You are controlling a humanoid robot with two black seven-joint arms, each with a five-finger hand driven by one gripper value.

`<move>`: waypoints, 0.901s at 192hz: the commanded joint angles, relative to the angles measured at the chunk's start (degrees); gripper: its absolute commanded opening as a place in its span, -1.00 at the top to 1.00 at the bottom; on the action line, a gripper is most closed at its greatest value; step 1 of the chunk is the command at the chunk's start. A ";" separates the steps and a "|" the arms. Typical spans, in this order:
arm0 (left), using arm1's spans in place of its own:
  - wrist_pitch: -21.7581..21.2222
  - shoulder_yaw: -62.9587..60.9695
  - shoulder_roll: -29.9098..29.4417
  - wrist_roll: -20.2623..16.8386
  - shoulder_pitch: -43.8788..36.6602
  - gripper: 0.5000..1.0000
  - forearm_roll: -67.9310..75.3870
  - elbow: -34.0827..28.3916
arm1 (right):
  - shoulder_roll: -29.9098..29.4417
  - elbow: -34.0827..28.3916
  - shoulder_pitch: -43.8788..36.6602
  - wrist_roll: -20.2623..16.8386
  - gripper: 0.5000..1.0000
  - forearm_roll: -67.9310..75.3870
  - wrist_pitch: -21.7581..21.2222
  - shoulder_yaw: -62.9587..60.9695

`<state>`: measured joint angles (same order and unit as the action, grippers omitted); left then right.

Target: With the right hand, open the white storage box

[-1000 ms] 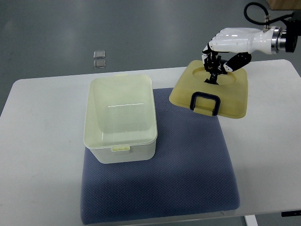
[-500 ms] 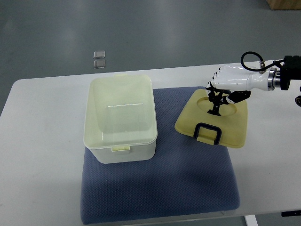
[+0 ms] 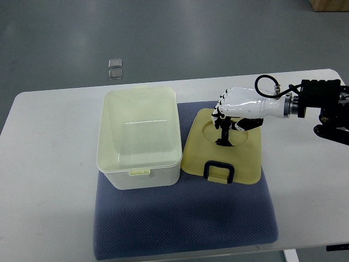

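Lid and box are already apart, so the opening itself looks done. The white storage box stands open and empty on the blue mat, toward the mat's left rear corner, its latch tab facing the worktop's near edge. The lid is over the mat just beside the box's right wall, its black handle pointing to the near edge.

The right hand reaches in from the worktop's right edge, its fingers curled down into the lid's round recess and pinching a dark knob or rib there; it grips the lid. Whether the lid rests fully flat or is partly carried by the hand is not clear. What seems left is to set it down if it is not down yet, let go and draw the arm clear. The left arm is not visible.

The worktop is white with rounded corners, bare apart from the mat and what sits on it. Beyond its far edge is a grey floor with two small clear squares lying on it, and a brown corner shows at top right.
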<state>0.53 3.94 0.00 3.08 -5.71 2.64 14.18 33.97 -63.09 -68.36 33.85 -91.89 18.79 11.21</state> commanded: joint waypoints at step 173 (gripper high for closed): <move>0.00 0.02 0.00 0.00 0.00 -1.00 0.00 -0.30 | 7.25 -0.81 -5.12 1.15 -0.73 13.39 -25.64 -12.88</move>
<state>0.52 3.95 0.00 3.03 -5.71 2.64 13.91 41.16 -67.07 -73.44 35.00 -85.47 -4.27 5.40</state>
